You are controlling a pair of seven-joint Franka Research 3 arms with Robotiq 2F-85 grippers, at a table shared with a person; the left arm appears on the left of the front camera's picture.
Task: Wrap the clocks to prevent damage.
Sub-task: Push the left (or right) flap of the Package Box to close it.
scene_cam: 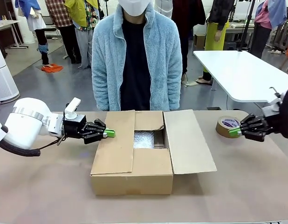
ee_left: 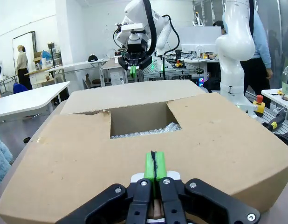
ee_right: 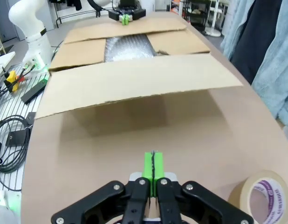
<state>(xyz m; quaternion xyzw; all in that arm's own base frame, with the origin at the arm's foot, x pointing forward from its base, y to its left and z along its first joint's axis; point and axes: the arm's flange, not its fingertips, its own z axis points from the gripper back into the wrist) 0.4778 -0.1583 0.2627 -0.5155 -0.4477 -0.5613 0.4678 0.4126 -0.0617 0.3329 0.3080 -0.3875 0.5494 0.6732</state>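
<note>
Brown tabletop [scene_cam: 51, 196] fills the lower frame, a cardboard box [scene_cam: 132, 175] at its centre and a person [scene_cam: 134, 60] standing behind. Through the gap between the flaps the clocks [scene_cam: 144, 139], a bubble-wrapped bundle, lie inside the box. At the box's left edge the left gripper [scene_cam: 110, 133] and, beside the tape roll [scene_cam: 223, 129] at right, the right gripper [scene_cam: 234, 131] are both pinched closed, empty.

You have the cardboard box [scene_cam: 134, 168] at the middle of the table [scene_cam: 51, 186], with the clocks [scene_cam: 143, 139] lying inside it, below the gap between the flaps. Your left end effector [scene_cam: 110, 133] is at the box's left edge. Your right end effector [scene_cam: 234, 131] is well to the right, just beside the tape roll [scene_cam: 227, 126] on the table's far right. The person [scene_cam: 134, 60] stands at the far side, behind the box.
</note>
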